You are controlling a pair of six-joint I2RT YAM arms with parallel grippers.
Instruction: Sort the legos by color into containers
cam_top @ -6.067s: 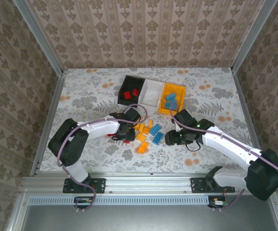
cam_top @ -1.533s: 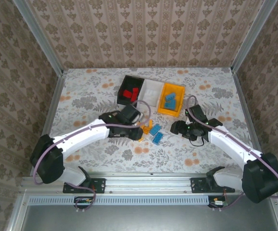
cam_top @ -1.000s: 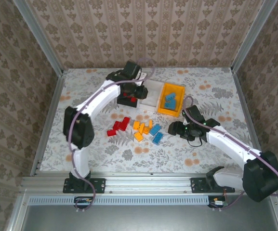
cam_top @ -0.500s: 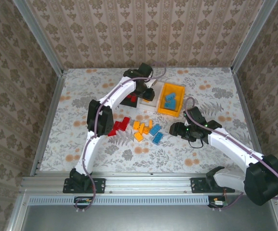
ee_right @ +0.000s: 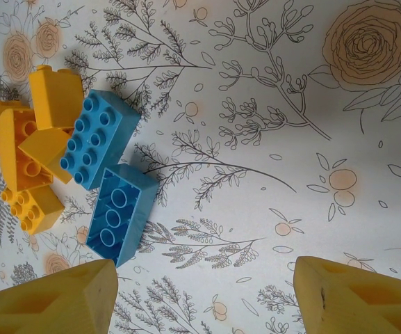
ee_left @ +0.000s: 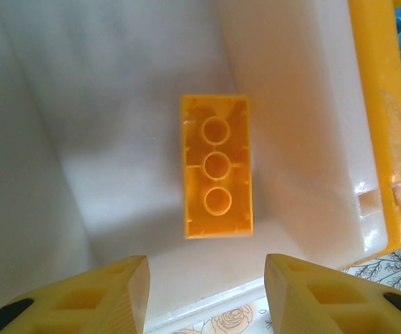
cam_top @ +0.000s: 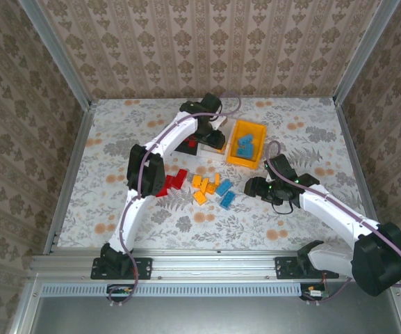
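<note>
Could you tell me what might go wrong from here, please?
One blue brick touches the orange bricks, so the right hand may drag an orange one along. The left hand hangs close over the white bin's near wall and might nudge the bin when pulling back.

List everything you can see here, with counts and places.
open rectangular plastic bins: three, black bin, white bin, orange-yellow bin, side by side
small red plastic bricks: about three, red, loose left of the orange ones
small orange plastic bricks: about five, orange, loose mid-table; one more, underside up, in the white bin
small blue plastic bricks: two, blue, loose right of the orange ones; several more in the orange-yellow bin
flowered table: one, white, under everything
robot arms: two, white, bolted at the near edge
left hand: one, yellow-fingered, open over the white bin
right hand: one, yellow-fingered, open over bare table right of the blue bricks
</note>
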